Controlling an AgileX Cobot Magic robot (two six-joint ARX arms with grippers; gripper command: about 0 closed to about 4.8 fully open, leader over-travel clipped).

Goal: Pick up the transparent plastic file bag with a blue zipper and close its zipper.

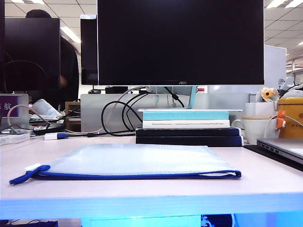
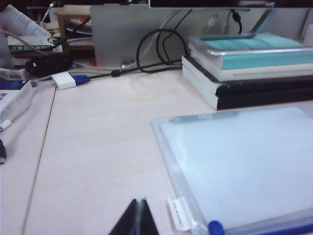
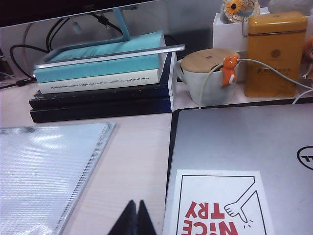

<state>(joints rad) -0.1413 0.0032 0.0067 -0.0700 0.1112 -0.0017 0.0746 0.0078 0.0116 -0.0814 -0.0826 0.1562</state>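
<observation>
Grippers, left (image 2: 138, 218) and right (image 3: 137, 219), sit closed and empty, so we open them, then pinch the file bag (image 1: 137, 161) beside its blue zipper (image 1: 142, 175).

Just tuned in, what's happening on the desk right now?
Nothing is being handled yet. The file bag lies flat on the desk in front of the stack of books, its blue zipper along the near edge. The left gripper is shut and sits back from the bag's corner; the right gripper is shut too, between the bag and the closed laptop. Neither touches the bag.
</observation>
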